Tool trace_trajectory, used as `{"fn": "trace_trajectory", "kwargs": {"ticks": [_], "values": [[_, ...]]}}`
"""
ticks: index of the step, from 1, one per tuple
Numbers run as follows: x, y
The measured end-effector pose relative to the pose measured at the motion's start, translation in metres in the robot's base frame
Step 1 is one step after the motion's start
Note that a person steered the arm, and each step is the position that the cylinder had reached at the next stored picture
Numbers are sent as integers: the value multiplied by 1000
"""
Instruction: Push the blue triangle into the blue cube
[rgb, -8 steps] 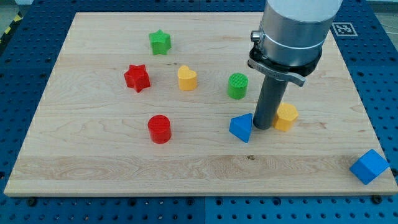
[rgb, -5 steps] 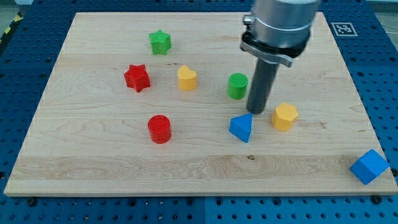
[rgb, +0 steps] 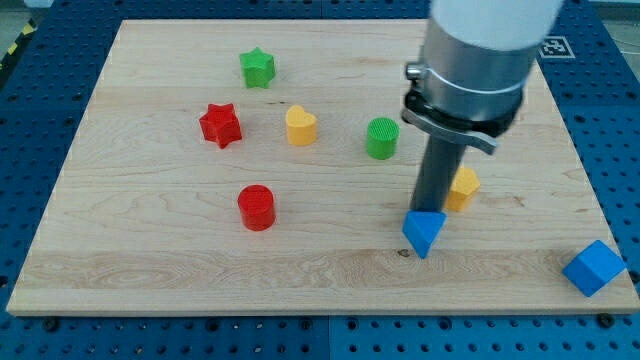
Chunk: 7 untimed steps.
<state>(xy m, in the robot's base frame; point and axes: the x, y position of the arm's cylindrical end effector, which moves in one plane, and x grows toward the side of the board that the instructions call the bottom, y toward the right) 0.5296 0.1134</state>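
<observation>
The blue triangle (rgb: 425, 232) lies on the wooden board (rgb: 150, 250) right of centre, near the view's bottom. The blue cube (rgb: 593, 267) sits at the board's bottom right corner, just inside the edge, far to the right of the triangle. My tip (rgb: 431, 212) touches the triangle's upper edge, just above it. The rod partly hides the yellow hexagon block behind it.
A yellow hexagon block (rgb: 463, 187) sits just right of the rod. A green cylinder (rgb: 381, 138), yellow heart (rgb: 300, 126), red star (rgb: 220, 125), green star (rgb: 257, 68) and red cylinder (rgb: 256, 207) lie to the left.
My tip swung up and left behind the blue triangle, then came down and right. The triangle has slid right and down, toward the blue cube.
</observation>
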Motion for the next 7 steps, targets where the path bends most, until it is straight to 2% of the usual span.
{"fn": "trace_trajectory", "kwargs": {"ticks": [2,3,4,5,6,7], "values": [[8,-90],[37,-107],[53,-51],[52,-13],[46,-17],[19,-39]]}}
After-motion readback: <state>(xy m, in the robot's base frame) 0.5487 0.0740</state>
